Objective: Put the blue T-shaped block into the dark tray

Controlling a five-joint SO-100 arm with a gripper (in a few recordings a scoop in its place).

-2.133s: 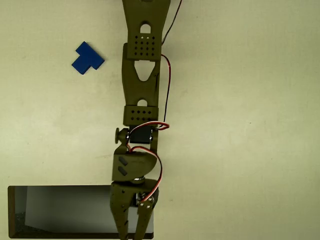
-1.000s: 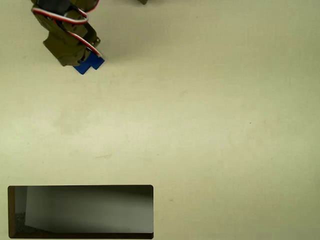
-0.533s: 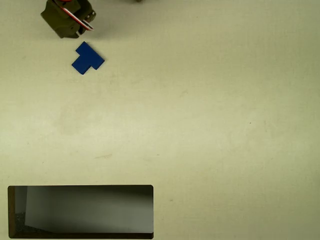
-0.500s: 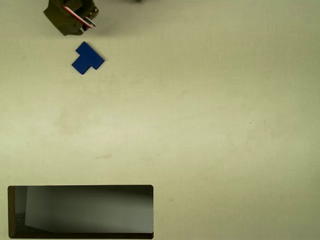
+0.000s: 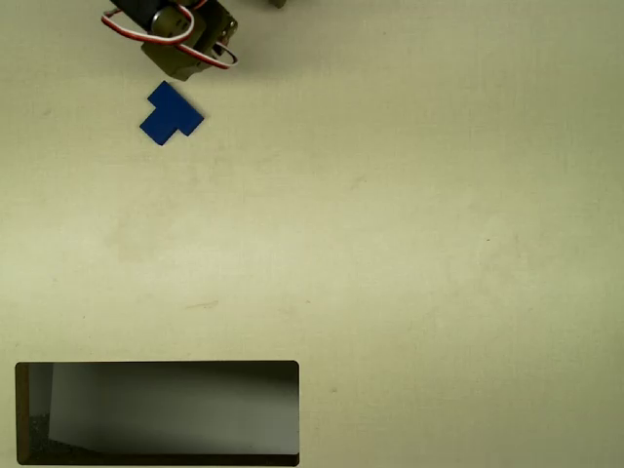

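Bright-blue and flat, the blue T-shaped block [image 5: 171,113] lies tilted on the pale table [image 5: 409,224], just below the olive gripper [image 5: 180,44] and apart from it. Whether the pincer is open cannot be told. Well below sits the dark tray [image 5: 156,368].

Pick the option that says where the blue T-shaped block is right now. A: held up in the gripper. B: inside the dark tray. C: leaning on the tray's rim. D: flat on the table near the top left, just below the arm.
D: the blue T-shaped block lies flat on the table near the top left, far from the dark tray.
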